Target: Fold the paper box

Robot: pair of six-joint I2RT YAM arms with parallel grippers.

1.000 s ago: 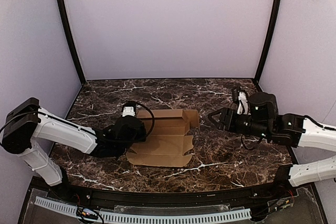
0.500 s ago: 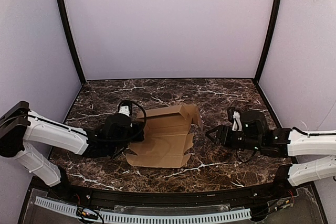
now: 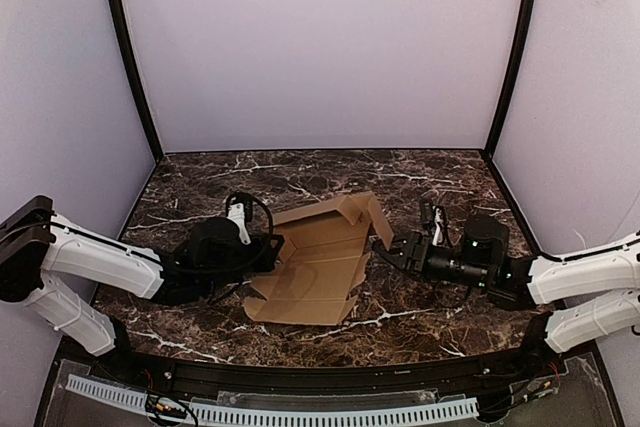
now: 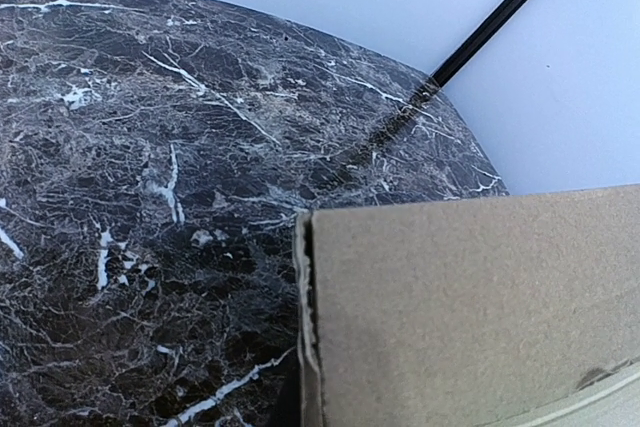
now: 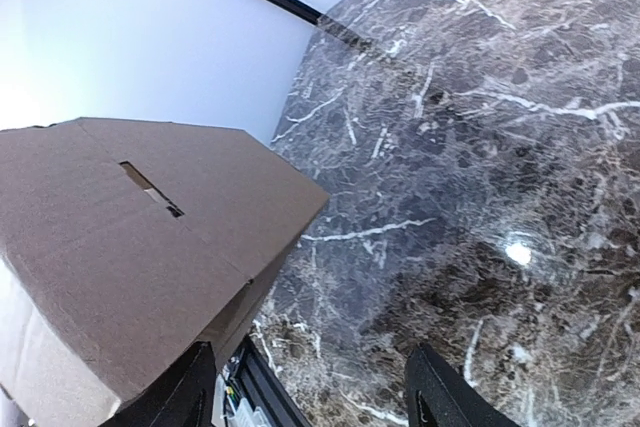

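Your dark marble table (image 3: pixel 440 182) fills the floor of the booth, and the paper box (image 3: pixel 320 267) lies near its middle between the two arms as a brown cardboard sheet, only partly flat: the near panels rest on the marble while the far panels and the right-hand flap stand up at an angle. Your left gripper (image 3: pixel 270 245) is at the sheet's left edge, pinched closed on the cardboard. You cannot see the pinch itself, because the left wrist view is mostly marble, with a cardboard panel at the lower right and no fingers showing. Your right gripper (image 3: pixel 385 252) is held well above the table by the raised right flap with its jaws apart and holding nothing. In its wrist view only the finger stubs (image 5: pixel 185 392) show, cut off at the bottom edge, and a slotted flap looms beside one of them; whether it touches is unclear.
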